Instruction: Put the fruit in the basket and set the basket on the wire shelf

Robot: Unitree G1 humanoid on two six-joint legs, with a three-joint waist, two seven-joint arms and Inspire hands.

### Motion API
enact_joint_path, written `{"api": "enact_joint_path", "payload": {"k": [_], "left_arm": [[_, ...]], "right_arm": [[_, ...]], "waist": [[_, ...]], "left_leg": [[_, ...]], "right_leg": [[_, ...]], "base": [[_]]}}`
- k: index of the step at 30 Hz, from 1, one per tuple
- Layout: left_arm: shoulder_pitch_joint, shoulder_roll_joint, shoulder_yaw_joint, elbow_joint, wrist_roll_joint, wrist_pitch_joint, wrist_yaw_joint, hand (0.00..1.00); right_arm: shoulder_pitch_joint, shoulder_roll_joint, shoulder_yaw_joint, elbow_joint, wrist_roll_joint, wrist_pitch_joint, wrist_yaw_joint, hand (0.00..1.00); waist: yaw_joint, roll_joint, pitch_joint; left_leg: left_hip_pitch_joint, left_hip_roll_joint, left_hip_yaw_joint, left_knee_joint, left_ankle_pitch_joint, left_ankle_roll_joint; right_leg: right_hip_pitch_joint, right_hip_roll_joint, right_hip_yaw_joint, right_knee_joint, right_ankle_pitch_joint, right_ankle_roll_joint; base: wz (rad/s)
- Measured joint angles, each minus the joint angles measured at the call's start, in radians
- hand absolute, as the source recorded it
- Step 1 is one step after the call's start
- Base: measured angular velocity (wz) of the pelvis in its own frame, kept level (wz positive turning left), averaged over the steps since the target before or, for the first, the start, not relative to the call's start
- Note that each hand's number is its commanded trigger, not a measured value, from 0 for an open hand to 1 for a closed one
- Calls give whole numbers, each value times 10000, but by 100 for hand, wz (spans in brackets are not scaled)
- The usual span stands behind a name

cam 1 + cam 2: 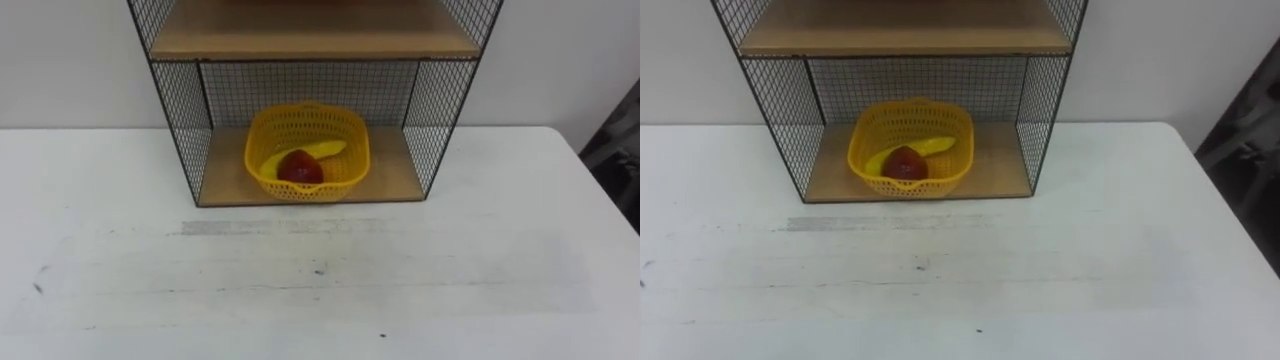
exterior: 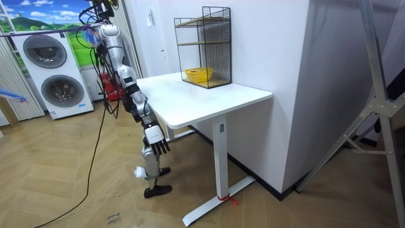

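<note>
The yellow mesh basket (image 1: pixel 307 150) stands on the bottom wooden board of the black wire shelf (image 1: pixel 185 120), at the back of the white table (image 1: pixel 320 280). Inside it lie a red apple (image 1: pixel 299 167) and a banana (image 1: pixel 318 152) behind the apple. In the room view the basket (image 2: pixel 198 75) sits in the shelf (image 2: pixel 204 45) at the table's far end. I stand at the table's near side, facing the shelf. My right hand (image 2: pixel 156 144) hangs down beside the table edge with relaxed fingers, holding nothing.
The shelf's upper wooden board (image 1: pixel 310 35) is above the basket. A white wall rises behind the shelf. Two washing machines (image 2: pixel 54 76) stand at the room view's left, and a metal frame (image 2: pixel 380 101) at its right.
</note>
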Motion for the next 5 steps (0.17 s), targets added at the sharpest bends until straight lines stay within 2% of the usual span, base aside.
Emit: {"api": "enact_joint_path", "payload": {"k": [2, 5], "left_arm": [[59, 22, 15, 1, 175, 37, -6, 0], [221, 63, 73, 41, 844, 327, -47, 0]], "right_arm": [[59, -10, 13, 16, 1, 7, 32, 0], [171, -30, -23, 61, -115, 129, 131, 0]], "waist": [[24, 30, -20], [43, 21, -9]], "left_leg": [[9, 2, 5, 1, 3, 3], [100, 0, 32, -6, 2, 4]], "right_leg": [[9, 3, 14, 2, 14, 11], [88, 3, 38, 1, 14, 10]], "base": [[-2], [-2]]}}
